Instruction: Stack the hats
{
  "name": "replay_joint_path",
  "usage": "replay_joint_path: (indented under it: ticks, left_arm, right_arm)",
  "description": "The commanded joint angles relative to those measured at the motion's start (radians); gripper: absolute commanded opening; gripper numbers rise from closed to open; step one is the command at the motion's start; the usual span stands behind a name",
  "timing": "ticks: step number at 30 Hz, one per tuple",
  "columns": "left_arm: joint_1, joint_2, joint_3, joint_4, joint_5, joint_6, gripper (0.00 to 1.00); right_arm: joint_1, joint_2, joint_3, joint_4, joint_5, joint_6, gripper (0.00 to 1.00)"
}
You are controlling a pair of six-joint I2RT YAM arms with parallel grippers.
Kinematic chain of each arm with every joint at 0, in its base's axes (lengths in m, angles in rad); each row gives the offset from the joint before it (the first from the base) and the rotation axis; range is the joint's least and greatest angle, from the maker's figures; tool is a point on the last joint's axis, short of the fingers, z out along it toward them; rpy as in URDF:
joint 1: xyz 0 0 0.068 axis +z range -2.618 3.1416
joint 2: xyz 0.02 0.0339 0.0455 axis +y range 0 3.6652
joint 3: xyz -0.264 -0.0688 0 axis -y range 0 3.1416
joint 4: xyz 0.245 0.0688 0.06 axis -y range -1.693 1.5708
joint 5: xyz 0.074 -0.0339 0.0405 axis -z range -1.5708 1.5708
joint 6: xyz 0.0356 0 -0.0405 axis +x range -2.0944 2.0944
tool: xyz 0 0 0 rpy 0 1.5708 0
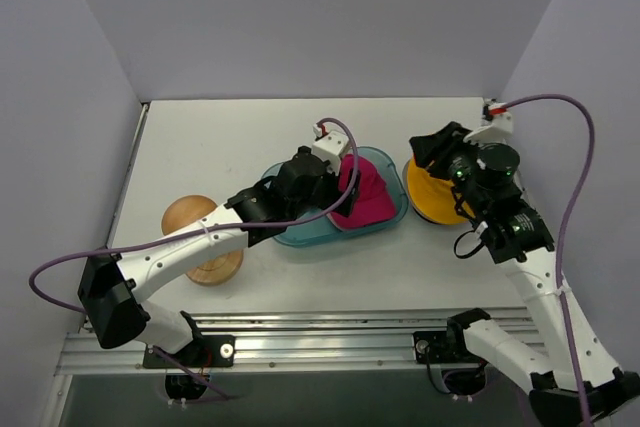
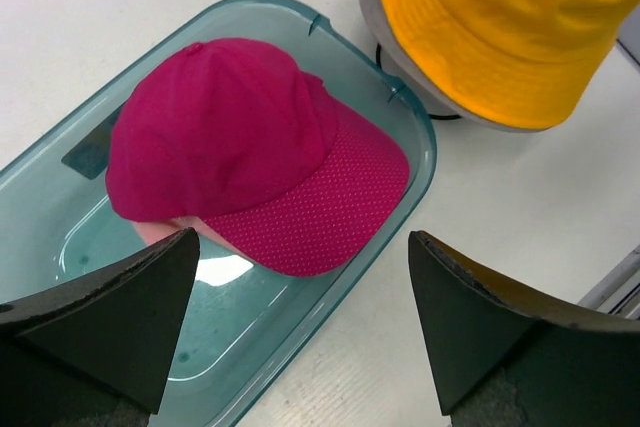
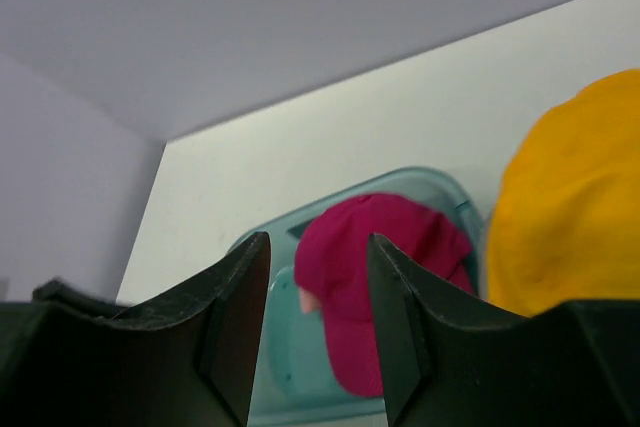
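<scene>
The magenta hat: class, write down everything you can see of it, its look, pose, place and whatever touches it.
The magenta hat is soft cloth, with a smooth rounded crown and a brim with a fine dotted pattern. It lies crown up at one end of the teal tray, resting on a pale pink hat of which only an edge shows. Nothing grips it.

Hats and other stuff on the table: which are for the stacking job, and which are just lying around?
For the job: magenta hat, pale pink hat under it, yellow-orange hat, grey hat beneath that one.
Just lying about: teal tray, wooden stand.
</scene>
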Motion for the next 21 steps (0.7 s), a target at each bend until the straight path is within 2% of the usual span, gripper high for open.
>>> replay_joint_path:
  ticks: [1, 3, 5, 8, 13, 16, 17, 21]
  left_arm:
    - [0.033, -0.024, -0.005, 0.027, -0.032, -0.025, 0.95]
    - [0.062, -0.013, 0.005, 0.017, -0.009, -0.061, 0.99]
    - [0.097, -0.002, 0.030, 0.005, 0.004, -0.097, 1.00]
    - [0.130, 0.041, 0.091, -0.036, 0.001, -0.116, 1.00]
    - [0.140, 0.136, 0.183, -0.078, -0.022, -0.150, 1.00]
    - [0.139, 0.194, 0.228, -0.073, -0.013, -0.177, 1.00]
    - [0.133, 0.211, 0.260, -0.075, -0.005, -0.191, 0.95]
    - [0.102, 0.303, 0.349, -0.096, -0.025, -0.200, 0.92]
  right_arm:
    - [0.244, 0.024, 0.028, 0.006, 0.252, -0.068, 0.39]
    - [0.336, 0.094, 0.076, -0.038, 0.371, -0.115, 0.39]
    - [0.443, 0.144, 0.094, -0.058, 0.430, -0.145, 0.39]
    - [0.534, 0.178, 0.066, -0.048, 0.499, -0.180, 0.40]
    - [0.560, 0.085, -0.017, -0.017, 0.525, -0.185, 0.40]
    - [0.562, -0.024, -0.079, 0.024, 0.538, -0.191, 0.39]
    - [0.560, -0.081, -0.099, 0.058, 0.541, -0.197, 0.39]
    - [0.560, -0.189, -0.169, 0.120, 0.565, -0.199, 0.39]
